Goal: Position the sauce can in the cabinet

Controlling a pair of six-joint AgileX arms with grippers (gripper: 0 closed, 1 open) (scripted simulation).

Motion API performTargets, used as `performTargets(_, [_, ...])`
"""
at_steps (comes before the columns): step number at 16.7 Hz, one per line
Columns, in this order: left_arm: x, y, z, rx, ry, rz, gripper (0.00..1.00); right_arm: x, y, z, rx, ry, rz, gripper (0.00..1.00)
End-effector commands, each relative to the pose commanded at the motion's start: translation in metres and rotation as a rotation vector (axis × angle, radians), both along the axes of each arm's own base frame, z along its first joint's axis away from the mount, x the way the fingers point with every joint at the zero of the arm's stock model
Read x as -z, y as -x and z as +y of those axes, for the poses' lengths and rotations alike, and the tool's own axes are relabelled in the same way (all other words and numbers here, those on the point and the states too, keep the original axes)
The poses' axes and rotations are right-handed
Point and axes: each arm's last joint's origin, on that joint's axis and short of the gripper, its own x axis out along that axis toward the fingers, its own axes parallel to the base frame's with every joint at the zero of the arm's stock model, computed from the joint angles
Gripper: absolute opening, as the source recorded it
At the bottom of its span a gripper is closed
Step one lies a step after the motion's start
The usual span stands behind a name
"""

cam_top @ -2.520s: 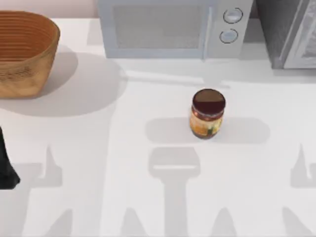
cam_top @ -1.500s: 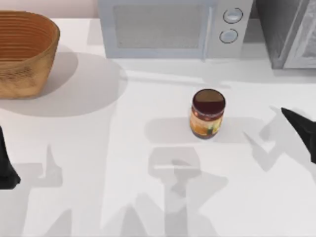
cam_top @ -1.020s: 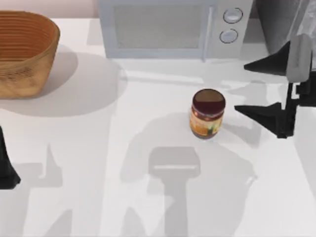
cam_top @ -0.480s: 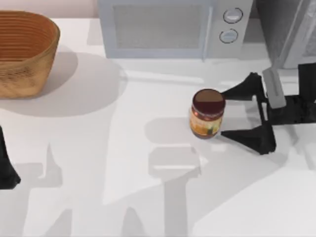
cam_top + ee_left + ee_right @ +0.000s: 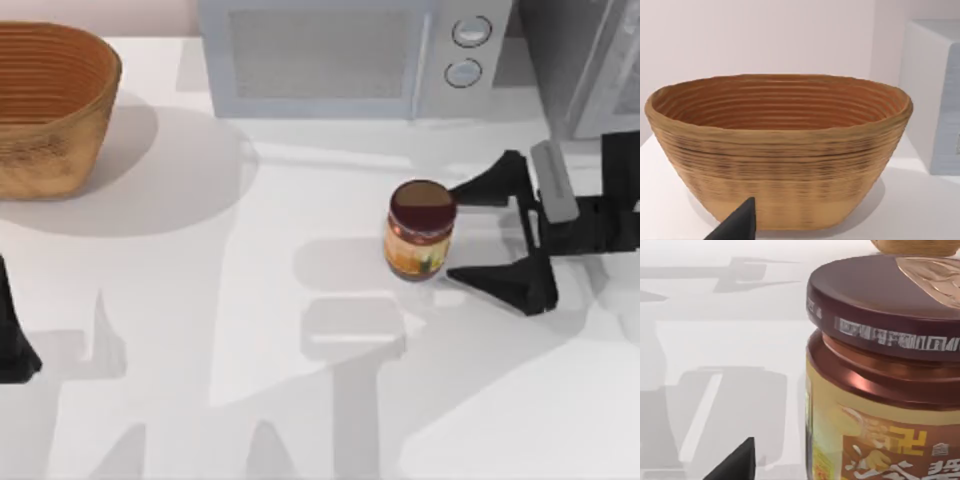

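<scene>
Right end effector point(image 5: 466, 234) spread wide, fingertips flanking sauce can point(image 5: 420, 229) right of surface's centre, not touching. Judged rigid, smooth, light; grip label band below lid. Left end effector point(image 5: 735, 227) parked near left edge, state unclear.

right gripper point(image 5: 452, 233), entering from the right edge, now sits spread just right of the sauce can point(image 5: 420, 230), fingertips flanking it.
</scene>
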Motion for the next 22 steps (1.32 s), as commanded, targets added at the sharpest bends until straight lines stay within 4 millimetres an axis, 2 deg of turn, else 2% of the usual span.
performTargets(5, [0.000, 0.000, 0.000, 0.000, 0.000, 0.000, 1.00, 0.004, -0.006, 0.008, 0.004, -0.002, -0.003, 1.00])
performTargets(14, [0.000, 0.000, 0.000, 0.000, 0.000, 0.000, 1.00, 0.006, -0.002, 0.057, 0.003, -0.002, -0.004, 1.00])
performTargets(18, [0.000, 0.000, 0.000, 0.000, 0.000, 0.000, 1.00, 0.006, -0.002, 0.058, 0.003, -0.002, -0.004, 1.00])
performTargets(22, [0.000, 0.000, 0.000, 0.000, 0.000, 0.000, 1.00, 0.006, -0.002, 0.058, 0.003, -0.002, -0.004, 0.70])
